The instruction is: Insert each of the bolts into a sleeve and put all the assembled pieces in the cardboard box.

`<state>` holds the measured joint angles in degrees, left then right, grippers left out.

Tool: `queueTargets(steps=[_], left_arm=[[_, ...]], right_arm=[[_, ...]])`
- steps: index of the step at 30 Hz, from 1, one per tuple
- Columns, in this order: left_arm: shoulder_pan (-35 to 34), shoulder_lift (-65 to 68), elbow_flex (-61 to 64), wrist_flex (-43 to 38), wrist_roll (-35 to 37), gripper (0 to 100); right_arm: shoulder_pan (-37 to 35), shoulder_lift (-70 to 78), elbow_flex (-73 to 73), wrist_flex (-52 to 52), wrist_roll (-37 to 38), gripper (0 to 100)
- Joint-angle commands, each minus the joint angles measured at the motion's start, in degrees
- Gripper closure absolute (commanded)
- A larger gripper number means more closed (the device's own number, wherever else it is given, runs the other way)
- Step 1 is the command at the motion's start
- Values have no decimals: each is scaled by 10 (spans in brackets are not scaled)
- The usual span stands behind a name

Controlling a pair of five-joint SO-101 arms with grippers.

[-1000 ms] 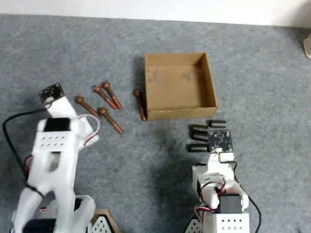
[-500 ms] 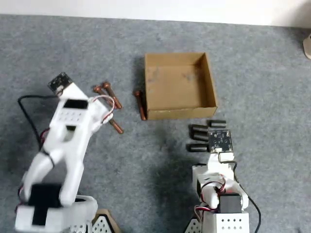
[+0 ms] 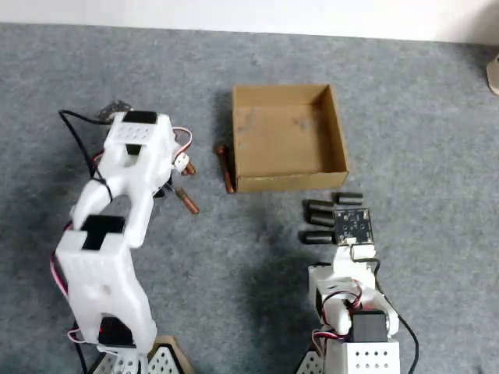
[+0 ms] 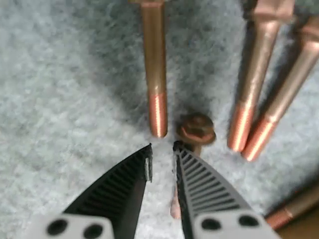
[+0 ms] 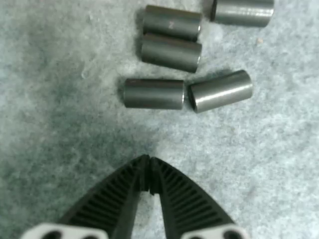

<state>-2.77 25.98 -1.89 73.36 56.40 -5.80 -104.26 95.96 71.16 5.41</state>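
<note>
Just ahead of the left gripper (image 4: 162, 155), jaws slightly apart, copper bolts (image 4: 155, 74) crowd; the right gripper (image 5: 150, 177), closed, faces five sleeves (image 5: 153, 93).

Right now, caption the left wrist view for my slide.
Left gripper, fingers slightly parted, hovers over loose copper bolts on the grey carpet.

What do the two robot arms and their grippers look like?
Both the left arm and the right arm are white, blocky plastic, with black and red cables at the joints. The left gripper and right gripper have black, ribbed, tapering fingers.
</note>
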Motion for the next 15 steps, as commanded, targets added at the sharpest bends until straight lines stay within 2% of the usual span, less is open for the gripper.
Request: queueTargets(steps=[1,6,12,15], left_arm=[[10,15,-58,29,7,913],[17,24,-95,73,8,915],[33,0,-185,185,8,915],[41,8,-201,200,8,915]], right_arm=[[4,-7,86,0,-4,994],[4,-7,86,0,-4,992],[4,-7,86,0,-4,992],[4,-7,86,0,-4,992]])
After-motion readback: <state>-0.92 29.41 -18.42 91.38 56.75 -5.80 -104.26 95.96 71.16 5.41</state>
